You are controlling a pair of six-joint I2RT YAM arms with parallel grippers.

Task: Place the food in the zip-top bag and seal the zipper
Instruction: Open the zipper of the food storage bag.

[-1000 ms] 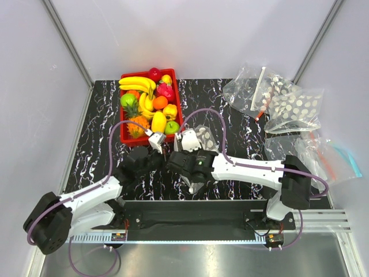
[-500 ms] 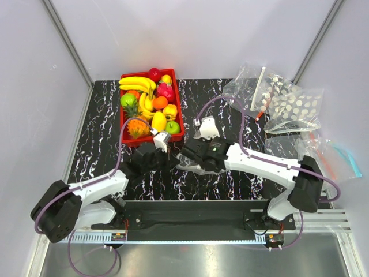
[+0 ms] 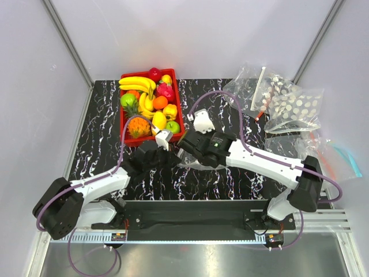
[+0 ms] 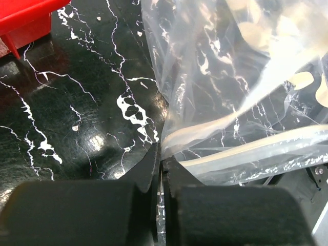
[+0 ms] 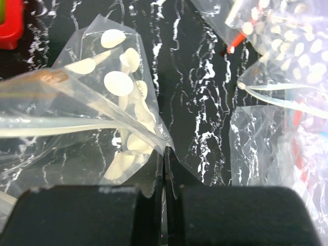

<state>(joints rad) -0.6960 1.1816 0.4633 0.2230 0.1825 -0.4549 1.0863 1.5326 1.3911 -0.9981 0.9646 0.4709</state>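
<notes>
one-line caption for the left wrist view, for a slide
The left end effector pinches the dotted zip-top bag by its edge, black marbled table below, red tray at upper left.

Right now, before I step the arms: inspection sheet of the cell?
Surface: black marbled table, no spills seen.
Job's things: zip-top bag pinched between both arms, no food seen inside; zipper looks parted. Bananas and green apple in the red tray.
Clutter: pineapple in the tray; spare bags at far right.
Grippers: left pincer shut on the bag's edge; right pincer shut on its corner.
Cables: purple cables loop above each arm; no snag seen.
Surroundings: grey walls; nothing seen intruding.
</notes>
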